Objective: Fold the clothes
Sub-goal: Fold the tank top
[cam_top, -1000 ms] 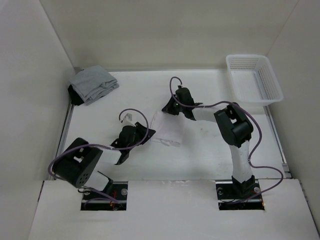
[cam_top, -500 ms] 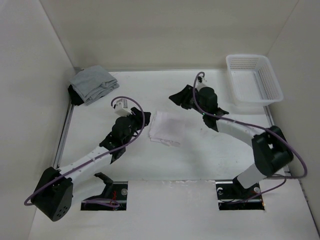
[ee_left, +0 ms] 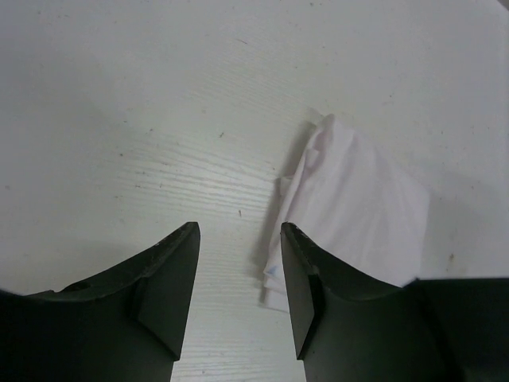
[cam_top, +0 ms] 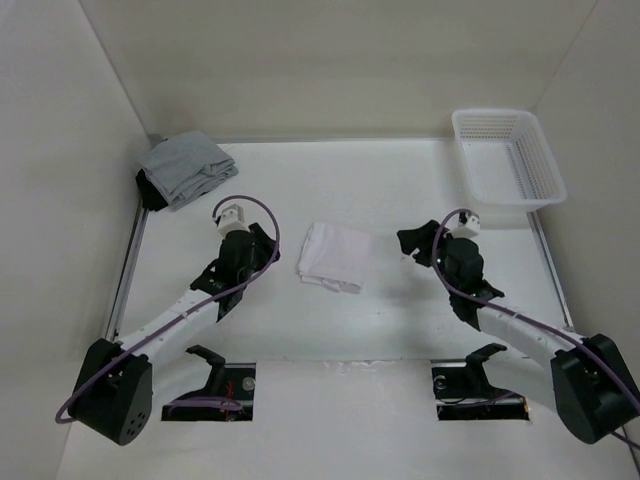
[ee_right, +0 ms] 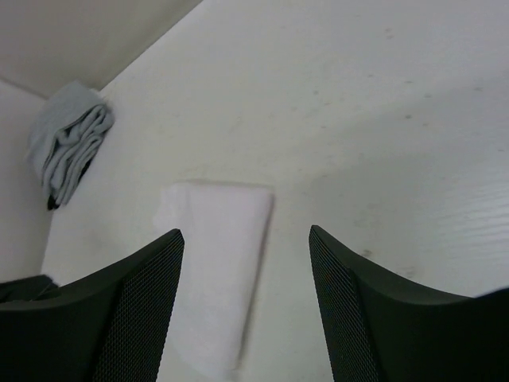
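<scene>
Left gripper [ee_left: 238, 235] up first: its two dark fingers [ee_left: 163, 286] stand well apart with nothing but bare table [ee_left: 119, 119] between them, so it's spread and empty-handed over the left part of the surface. Behind it, tucked into the far left corner, sits the grey cloth bundle [cam_top: 185, 168], with a dark edge showing at its left side. Across to the centre now, and there's the clothes [cam_top: 332, 255]: a white garment lying flat on the table as a compact, roughly rectangular folded packet, between the two arms and touched by neither. From the left wrist view it lies just ahead and to the right of the fingertips, with layered edges showing along its near left side. From the right wrist view it's a pale rectangle ahead and to the left, the grey bundle beyond it in the corner. On to the right gripper [ee_right: 245, 232], and it's spread wide too: mesh-textured pads [ee_right: 143, 318] far apart, nothing gripped, the garment and table visible through the gap. Seen from overhead, it sits to the right of the garment and clear of it. Finally, at the far right back corner, the white lattice basket [cam_top: 507, 155] stands well away from the garment.
</scene>
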You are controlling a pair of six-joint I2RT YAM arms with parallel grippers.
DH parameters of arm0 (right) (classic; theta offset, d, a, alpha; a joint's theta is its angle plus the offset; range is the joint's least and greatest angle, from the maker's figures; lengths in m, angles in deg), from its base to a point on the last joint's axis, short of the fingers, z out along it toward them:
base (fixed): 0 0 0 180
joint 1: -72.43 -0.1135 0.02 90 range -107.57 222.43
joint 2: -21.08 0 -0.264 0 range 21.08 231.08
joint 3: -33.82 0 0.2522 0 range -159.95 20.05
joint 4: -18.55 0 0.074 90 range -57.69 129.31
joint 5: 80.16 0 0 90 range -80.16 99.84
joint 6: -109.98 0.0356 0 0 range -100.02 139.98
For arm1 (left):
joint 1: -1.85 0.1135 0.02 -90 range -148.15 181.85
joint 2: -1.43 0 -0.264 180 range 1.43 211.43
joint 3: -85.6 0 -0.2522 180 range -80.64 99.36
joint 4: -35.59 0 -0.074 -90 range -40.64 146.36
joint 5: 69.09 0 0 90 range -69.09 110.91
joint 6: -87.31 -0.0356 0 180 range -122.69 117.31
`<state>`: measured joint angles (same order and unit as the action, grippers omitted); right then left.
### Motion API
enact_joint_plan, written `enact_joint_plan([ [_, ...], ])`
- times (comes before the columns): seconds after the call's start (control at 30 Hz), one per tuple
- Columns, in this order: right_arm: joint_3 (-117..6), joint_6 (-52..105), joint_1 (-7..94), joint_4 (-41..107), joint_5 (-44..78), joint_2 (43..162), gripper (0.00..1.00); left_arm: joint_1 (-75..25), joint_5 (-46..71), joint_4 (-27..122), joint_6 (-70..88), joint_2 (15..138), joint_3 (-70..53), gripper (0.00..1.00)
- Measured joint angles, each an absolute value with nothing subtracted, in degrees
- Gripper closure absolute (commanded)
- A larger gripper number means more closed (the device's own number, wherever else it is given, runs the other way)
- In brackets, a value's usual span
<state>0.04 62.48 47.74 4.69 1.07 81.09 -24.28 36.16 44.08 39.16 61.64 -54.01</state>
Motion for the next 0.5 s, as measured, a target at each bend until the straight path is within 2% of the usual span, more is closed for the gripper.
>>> enact_joint_plan([
  [0.17, 2.06, 63.79, 52.44, 4.58, 0.37, 80.32, 0.30, -23.67, 34.89, 44.62, 39.05, 63.06, -53.24, 0.57],
  [0.43, 2.06, 64.47, 52.75, 3.42, 0.65, 81.24, 0.30, -23.82, 34.12, 44.49, 39.02, 65.55, -53.13, 0.58],
  [0.5, 2.06, 64.58, 52.75, 3.38, 0.67, 81.90, 0.30, -23.98, 34.10, 44.45, 38.98, 66.05, -53.11, 0.56],
])
